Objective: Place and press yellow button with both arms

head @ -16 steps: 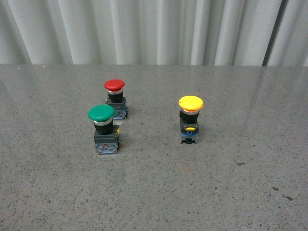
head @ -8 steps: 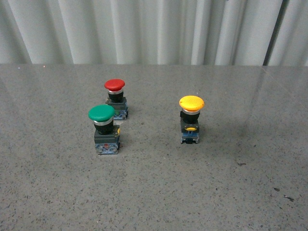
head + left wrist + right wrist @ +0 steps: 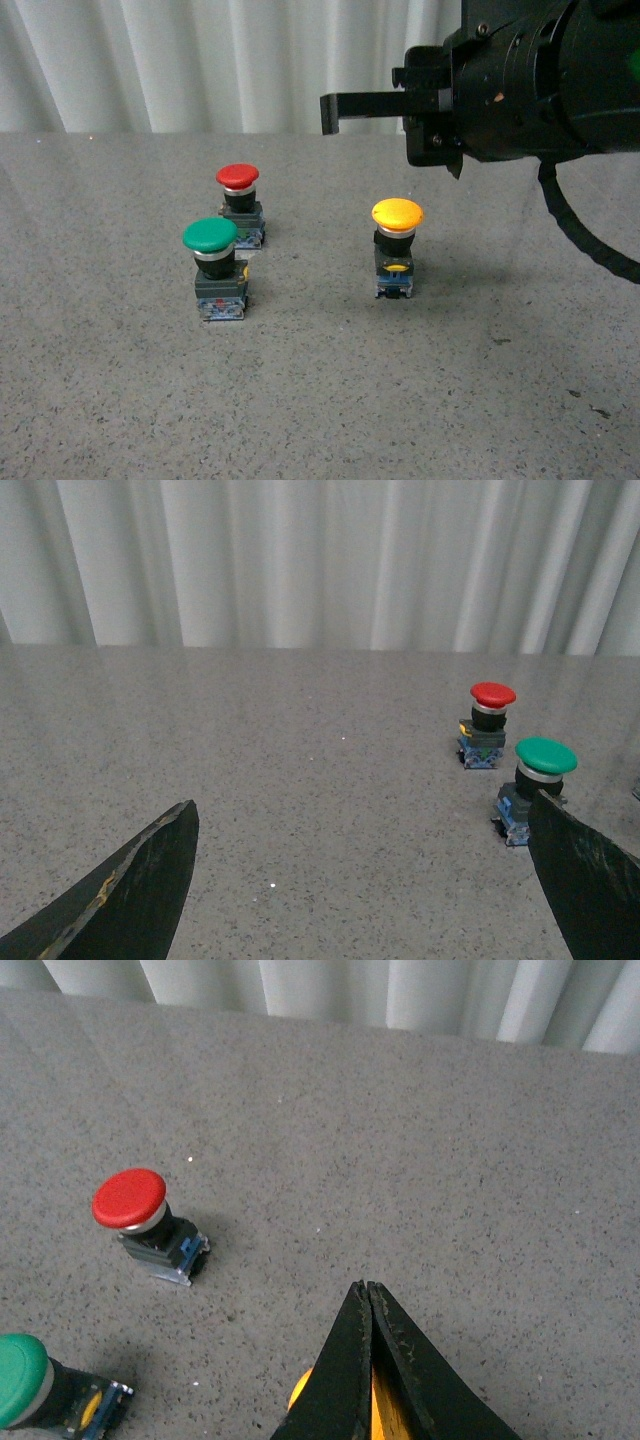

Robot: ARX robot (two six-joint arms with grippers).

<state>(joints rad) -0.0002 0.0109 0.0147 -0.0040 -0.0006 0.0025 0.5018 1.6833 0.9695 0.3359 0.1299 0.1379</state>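
Note:
The yellow button point(image 3: 397, 215) stands upright on the grey table, right of centre. My right gripper point(image 3: 330, 112) is shut and empty. It hangs above and behind the button, with its fingers pointing left. In the right wrist view the shut fingertips point(image 3: 367, 1290) cover most of the yellow cap point(image 3: 300, 1392). My left gripper point(image 3: 365, 880) is open and empty over bare table, with one finger point(image 3: 130, 880) at each side of the left wrist view. It does not show in the front view.
A green-capped button point(image 3: 211, 238) and a smaller red-capped button point(image 3: 238, 178) stand left of the yellow one; both show in the left wrist view, green point(image 3: 545, 756) and red point(image 3: 492, 695). A white curtain point(image 3: 200, 60) backs the table.
My right arm has come into the front view from the upper right and now hangs above the yellow button. The buttons have not moved.

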